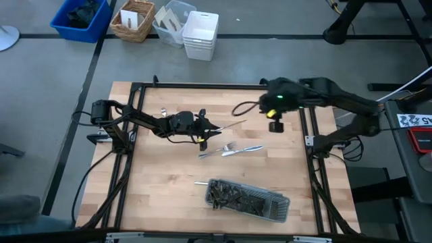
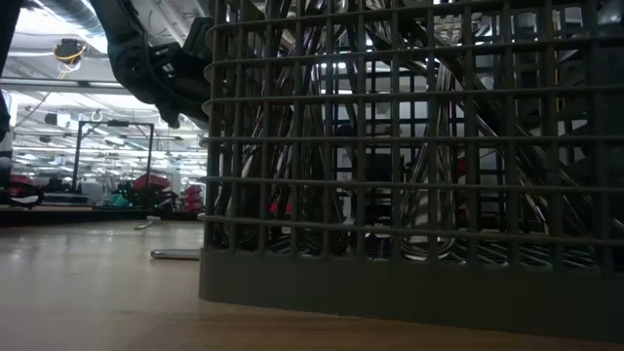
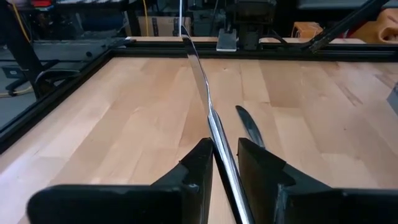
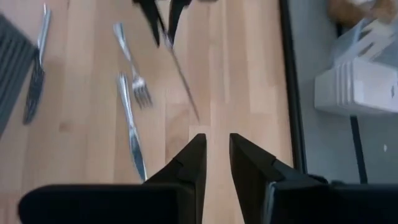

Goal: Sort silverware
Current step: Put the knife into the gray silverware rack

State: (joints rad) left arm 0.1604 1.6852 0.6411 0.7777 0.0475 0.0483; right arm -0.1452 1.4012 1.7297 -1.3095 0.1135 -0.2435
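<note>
My left gripper (image 1: 204,129) is over the table's middle, shut on a slim silver knife (image 1: 223,125) that sticks out toward the table's right. A loose fork (image 1: 228,146) and another knife (image 1: 248,149) lie flat on the wood just nearer than it. The dark grey mesh tray (image 1: 278,208), holding several pieces of silverware, lies near the front edge and fills the low view (image 2: 409,195). One more piece (image 1: 201,182) lies beside the tray. My right gripper (image 4: 217,138) is raised over the far right part of the table (image 1: 275,126), its fingers slightly apart with nothing between them. My left gripper pinches the knife (image 3: 219,140) between its two fingers. They come nearly level from the table's left and lie along the knife, whose long free part (image 3: 198,68) runs forward past the fingertips. The knife is lifted clear of the wood.
A black frame (image 1: 202,86) runs around the table. Beyond the far edge stand a blue bin (image 1: 81,19), a wicker basket (image 1: 132,20) and white containers (image 1: 200,34). Bare wood (image 1: 155,189) lies at the near left.
</note>
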